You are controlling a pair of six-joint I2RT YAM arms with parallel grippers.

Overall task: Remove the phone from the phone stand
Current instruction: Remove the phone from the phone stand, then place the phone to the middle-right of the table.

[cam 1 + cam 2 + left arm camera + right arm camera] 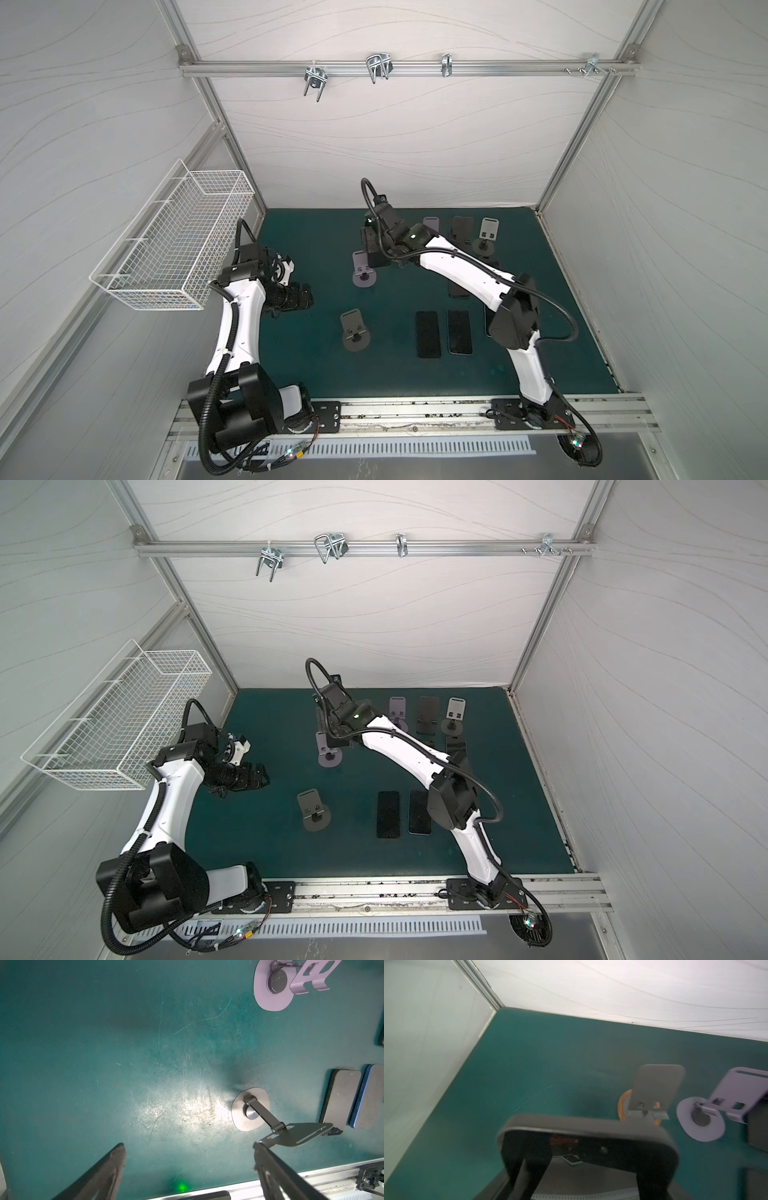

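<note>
Two fingers [527, 1176] of the right gripper [589, 1157] are closed on the phone [587, 1128], a glossy black slab with rounded corners. It is held clear of the grey stand [654, 1088], whose flat plate is bare. Only the right wrist view shows this grip and the stand's orange-rimmed round base. In both top views the wrist covers most of it, mid-desk, just behind a purple stand [363, 274]. Left gripper [191, 1155]: fingers spread wide, nothing between them, over the scratched teal desk [104, 1053], near a dark stand [250, 1111] of hinged sheet metal on an oval foot. The left wrist view shows a blue-edged phone [372, 1097] lying flat just beside a black phone [340, 1099]. Lettering on a black part [187, 1196] is too blurred to read. White wire basket [183, 237] on the left wall.
</note>
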